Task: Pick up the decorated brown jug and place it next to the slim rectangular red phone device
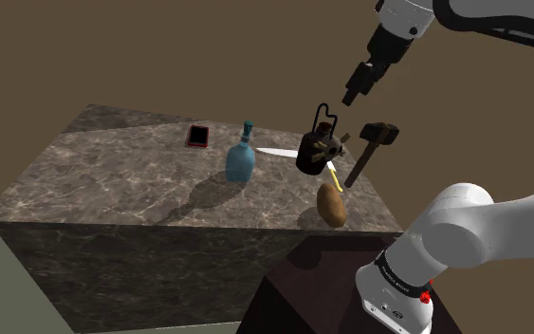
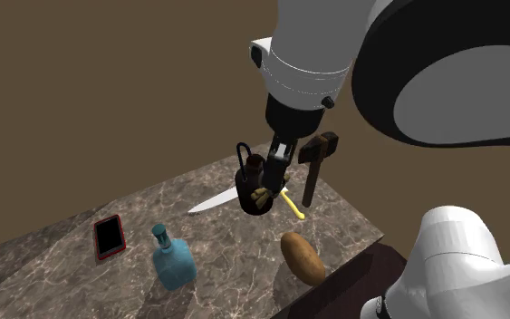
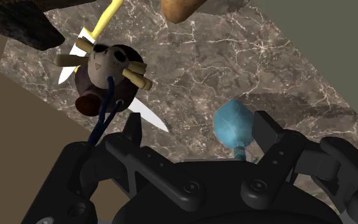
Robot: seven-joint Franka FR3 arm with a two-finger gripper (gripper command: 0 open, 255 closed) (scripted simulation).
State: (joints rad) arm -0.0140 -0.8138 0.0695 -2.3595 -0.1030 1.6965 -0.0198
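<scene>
The dark brown jug, decorated with a skull face and bone pegs and topped by a thin loop handle, stands on the marble table near its right end in the shoulder view. My gripper hangs open above the jug and a little towards the shoulder view's right, holding nothing. In the wrist view the jug lies outside the open fingers, not between them. The slim red phone lies flat towards the table's far end, well apart from the jug.
A blue bottle stands between jug and phone. A white knife blade and a yellow handle lie by the jug. A hammer and a potato sit near the table's edge.
</scene>
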